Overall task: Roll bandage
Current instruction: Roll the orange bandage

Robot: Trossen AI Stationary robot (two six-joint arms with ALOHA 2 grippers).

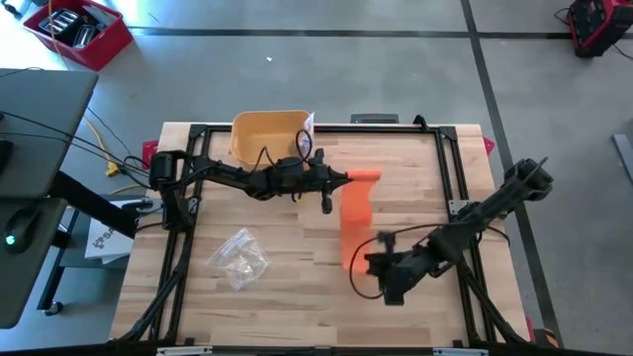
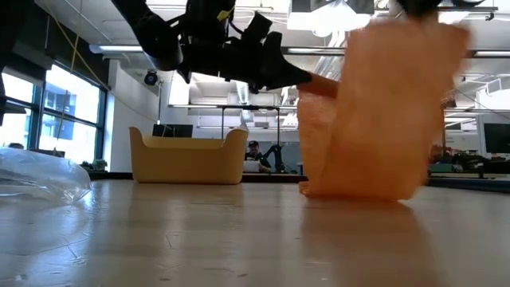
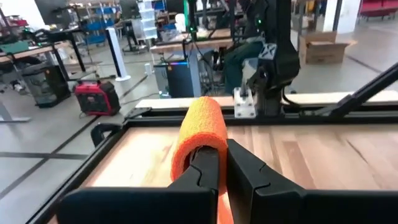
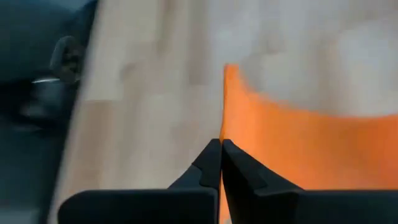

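Observation:
An orange bandage (image 1: 353, 220) stretches across the table's middle, from a rolled part (image 1: 368, 178) at its far end to a flat strip toward the near edge. My left gripper (image 1: 346, 180) reaches in from the table's left and is shut on the roll (image 3: 202, 124). My right gripper (image 1: 362, 261) comes in from the right and is shut on the strip's near end (image 4: 280, 143). In the low view the strip (image 2: 382, 112) hangs down to the tabletop between the two grippers. My left gripper holds the roll by its open end (image 3: 198, 144), with one finger seemingly inside the hollow and the other against the outer wall. The fingers lie level, coming from the table's left along the roll's axis. The roll is lifted clear of the table. My right gripper pinches the strip's near end by its edge (image 4: 225, 134) between its two fingertips. That end is held up off the table, and the strip's lower part (image 2: 358, 190) touches the tabletop.
A yellow bin (image 1: 269, 134) stands at the table's far edge behind my left arm. A crumpled clear plastic bag (image 1: 237, 259) lies at the near left. A black frame (image 1: 450, 168) runs around the table's edges.

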